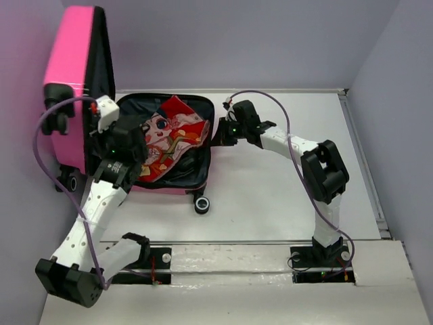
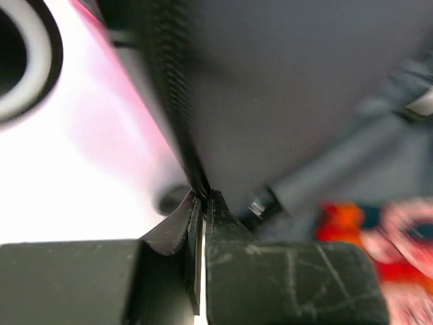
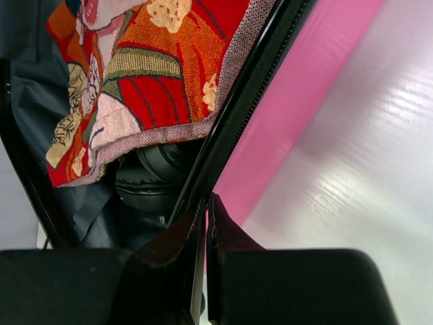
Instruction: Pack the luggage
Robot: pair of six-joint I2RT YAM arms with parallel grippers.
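You are looking down on a white table [image 1: 284, 196] where the luggage [image 1: 67, 81], a small bright pink hard-shell suitcase, is lying open at the far left. Its lid is standing upright against the left wall. Its base half is lying flat, showing dark lining and holding a red printed cloth [image 1: 172, 135] with a cartoon face on it.

Your left gripper [image 1: 124, 139] is reaching in at the raised lid's rim. In the left wrist view its fingers are pressing together, and the lid's black zipper trim [image 2: 169, 88] is running down to their tips. Your right gripper [image 1: 222, 132] is sitting at the base's right rim, likewise pinched narrow against the zipper trim [image 3: 237, 115]. You cannot tell whether either pair is actually catching the trim or only touching it.

The shell is looking stiff, smooth and probably slippery, so the fabric trim along the rim is likely offering the surest hold. The case is probably light, and the caster wheel [image 1: 201, 204] at the near edge may be letting it roll under a push. The cloth is soft and may be bunching over the rim.
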